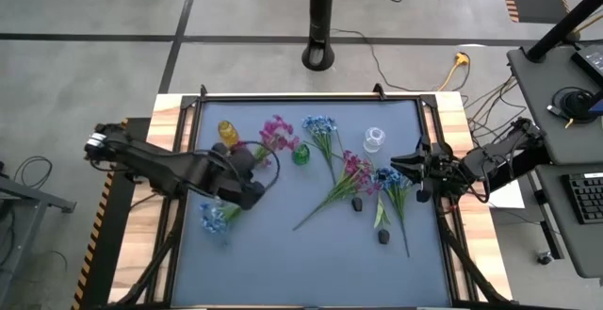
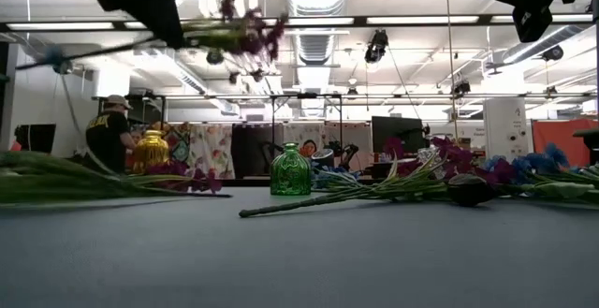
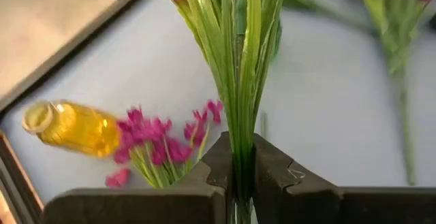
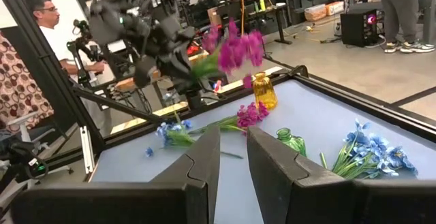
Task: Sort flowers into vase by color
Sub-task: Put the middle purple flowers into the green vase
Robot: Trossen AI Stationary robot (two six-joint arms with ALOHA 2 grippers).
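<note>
My left gripper (image 1: 251, 180) hangs above the table's left part, shut on a magenta-pink flower sprig (image 4: 235, 50). A second pink sprig (image 3: 163, 146) lies on the table below it, beside the upright yellow vase (image 1: 227, 131). The green vase (image 1: 301, 154) and the clear vase (image 1: 374, 140) stand farther right. Blue sprigs (image 1: 215, 216) (image 1: 320, 126) (image 1: 391, 180), another pink sprig (image 1: 353, 169) and dark buds (image 1: 358, 203) lie flat on the table. My right gripper (image 4: 233, 163) waits level at the right edge, open, with nothing between its fingers. My left gripper pinches the sprig's bunched green stems (image 3: 241, 142) between its two fingers, well below the blossoms. The fingers slant down from the table's left. The sprig is lifted clear of the table, and its leaves and blossoms (image 2: 248, 29) reach out past the fingertips about level.
A raised dark frame (image 1: 311, 96) borders the table. Flowers crowd the middle and right of the far half. People stand in the room beyond the table (image 2: 110, 135) (image 4: 41, 20).
</note>
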